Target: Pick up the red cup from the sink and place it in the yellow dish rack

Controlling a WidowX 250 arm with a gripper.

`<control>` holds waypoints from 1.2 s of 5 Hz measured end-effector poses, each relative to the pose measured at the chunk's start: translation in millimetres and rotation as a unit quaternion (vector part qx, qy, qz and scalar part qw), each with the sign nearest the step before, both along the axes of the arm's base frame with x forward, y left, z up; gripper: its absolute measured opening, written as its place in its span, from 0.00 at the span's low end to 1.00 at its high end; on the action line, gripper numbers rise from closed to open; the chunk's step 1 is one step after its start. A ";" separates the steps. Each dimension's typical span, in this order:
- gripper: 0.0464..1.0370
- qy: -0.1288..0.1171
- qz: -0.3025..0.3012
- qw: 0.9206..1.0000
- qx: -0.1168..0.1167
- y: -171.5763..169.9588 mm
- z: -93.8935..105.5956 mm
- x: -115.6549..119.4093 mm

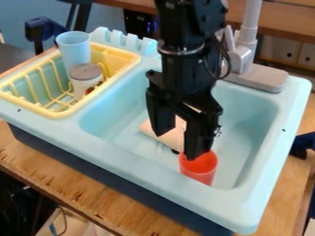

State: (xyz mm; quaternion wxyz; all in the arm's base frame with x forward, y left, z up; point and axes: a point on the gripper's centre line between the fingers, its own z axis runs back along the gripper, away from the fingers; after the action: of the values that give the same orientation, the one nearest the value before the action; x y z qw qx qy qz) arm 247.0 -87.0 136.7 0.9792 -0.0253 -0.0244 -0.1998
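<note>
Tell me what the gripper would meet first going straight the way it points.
Pointing down, the gripper would probably meet the red cup first, under one of its jaws, though depth is unclear from this view.

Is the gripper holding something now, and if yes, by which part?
Nothing seems held: the gripper is open, fingers apart. One fingertip overlaps the red cup at its rim, but I cannot tell whether they touch.

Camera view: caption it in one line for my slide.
Open end effector by a red cup in a light-blue toy sink, yellow dish rack alongside.
</note>
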 end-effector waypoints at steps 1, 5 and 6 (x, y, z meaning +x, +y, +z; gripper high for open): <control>0.96 0.004 0.014 1.000 0.000 1.6 -7.0 8.4; 0.36 0.050 0.007 0.998 0.041 -1.9 -23.4 1.4; 0.14 0.047 -0.010 0.998 0.050 -10.6 -21.7 -2.8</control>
State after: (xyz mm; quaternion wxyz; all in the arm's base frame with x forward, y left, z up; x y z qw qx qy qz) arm 244.2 -97.5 114.9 0.9773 0.0139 0.0317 -0.2089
